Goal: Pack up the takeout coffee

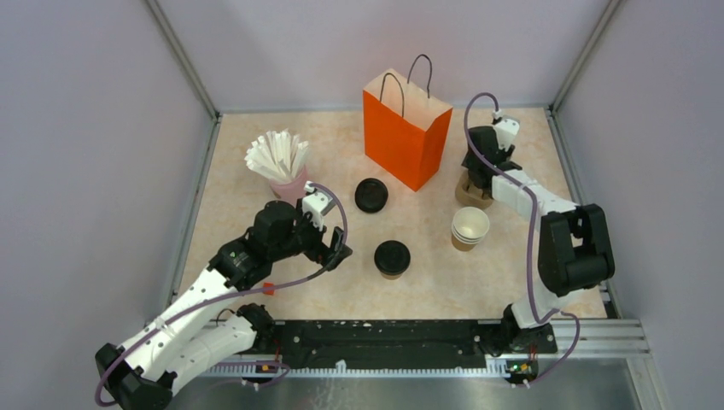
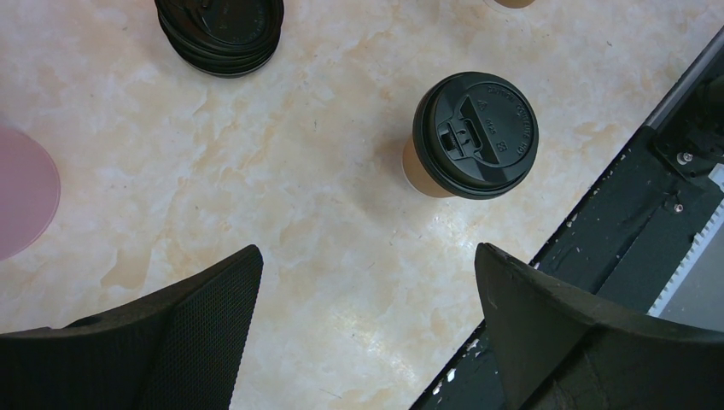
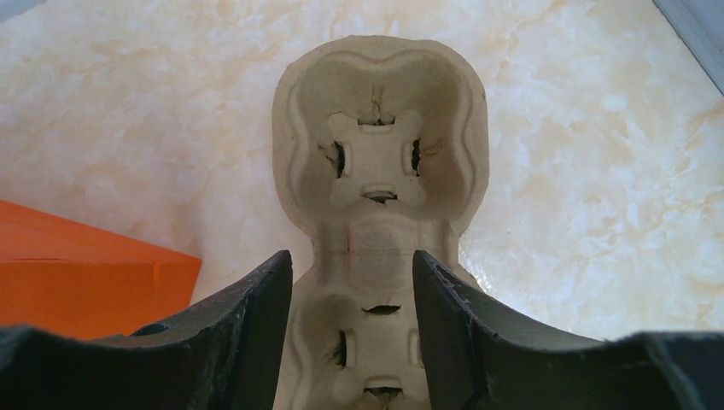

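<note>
Overhead first, I see both arms at once, which neither wrist camera gives me. The left gripper hangs wide open, and the takeout coffee stands upright on the table just beyond its fingertips, not touching them. The stack of black lids lies further ahead of that hand, and the pink cup of straws sits off to its left. The right gripper is above the pulp cup carrier, with the orange bag close at its left side and the stack of lidless cups behind it, towards its base.

From the left wrist I get the lid's sip hole and embossing, lost from above. Both fingers are spread to their widest and hold nothing. The coffee stands ahead of them, nearer the right-hand finger, with bare table between.

From the right wrist I get the carrier's cup wells and torn tabs. The jaws are about halfway in, and the fingers are over the carrier's narrow waist. The carrier is not yet gripped. Nor is it lifted.
</note>
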